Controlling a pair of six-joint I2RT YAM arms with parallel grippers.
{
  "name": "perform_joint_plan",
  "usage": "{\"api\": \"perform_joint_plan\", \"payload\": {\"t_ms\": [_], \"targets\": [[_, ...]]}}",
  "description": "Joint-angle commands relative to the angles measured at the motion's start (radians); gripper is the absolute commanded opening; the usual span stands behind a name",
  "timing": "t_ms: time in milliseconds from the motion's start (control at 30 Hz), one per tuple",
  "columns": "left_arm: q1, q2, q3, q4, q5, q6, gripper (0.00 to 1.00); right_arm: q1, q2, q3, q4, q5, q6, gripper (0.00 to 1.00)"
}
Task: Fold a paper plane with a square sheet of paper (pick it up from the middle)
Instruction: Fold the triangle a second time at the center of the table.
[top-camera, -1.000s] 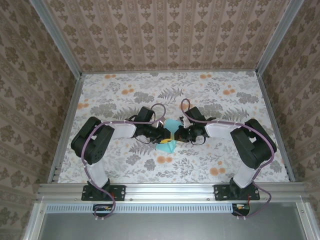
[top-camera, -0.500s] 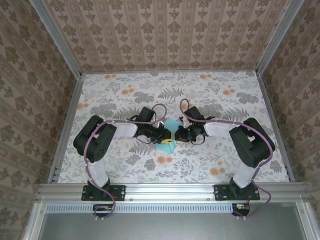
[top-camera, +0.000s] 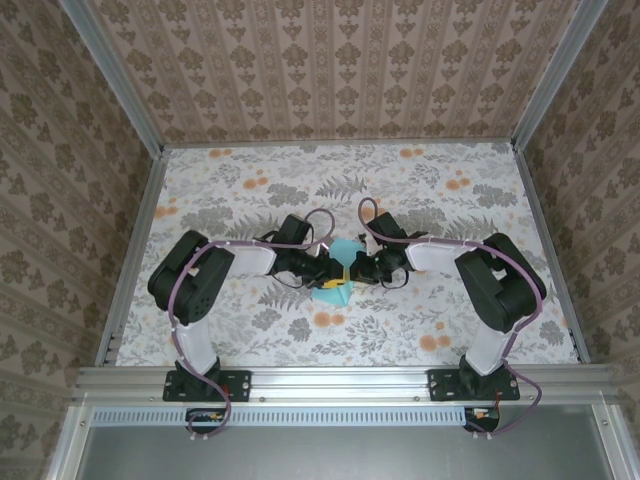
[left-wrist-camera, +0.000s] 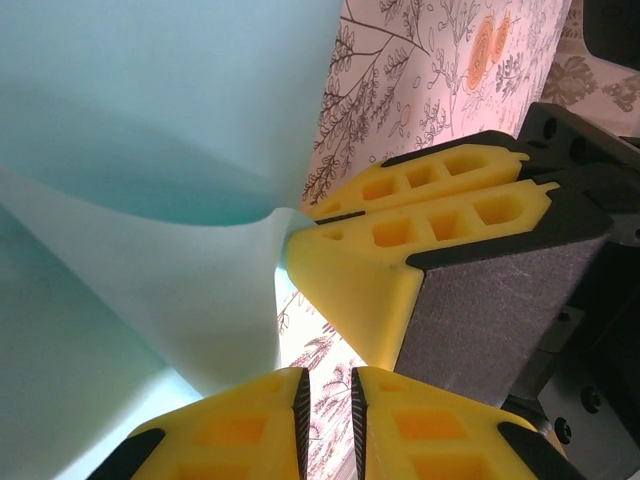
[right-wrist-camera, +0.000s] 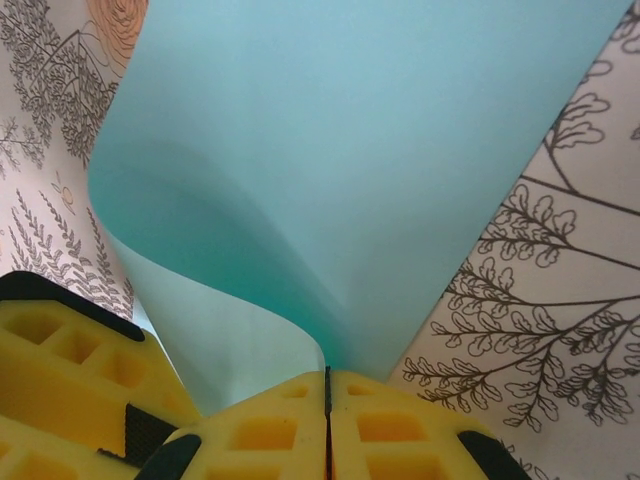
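The square sheet of paper is turquoise and hangs bent in a curve above the table's middle, between both grippers. My right gripper is shut on the paper's edge, which runs up from between its yellow fingers. In the left wrist view the right gripper pinches the paper at a pointed fold. My left gripper sits just beside it, its jaws a narrow gap apart with only tablecloth showing between them. From above, the left gripper and right gripper nearly touch tip to tip.
The table has a floral cloth and is walled in by patterned panels on three sides. Aluminium posts line the left and right edges. A metal rail carrying both arm bases runs along the near edge.
Both elbows have crept slightly inward. The grippers and the paper stay almost where they were, and the right grip is unchanged.
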Motion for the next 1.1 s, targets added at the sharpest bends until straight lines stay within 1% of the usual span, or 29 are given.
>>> {"api": "perform_joint_plan", "payload": {"t_ms": [0, 733, 1067], "targets": [[-0.004, 0.019, 0.018, 0.011, 0.018, 0.005, 0.21, 0.000, 0.020, 0.025, -0.029, 0.018, -0.019, 0.09], [-0.003, 0.040, 0.015, -0.027, -0.002, 0.012, 0.18, 0.000, 0.038, 0.040, -0.025, 0.009, -0.032, 0.09], [-0.001, 0.038, 0.005, -0.044, -0.022, 0.013, 0.18, -0.002, 0.045, 0.046, -0.022, 0.006, -0.038, 0.11]]}}
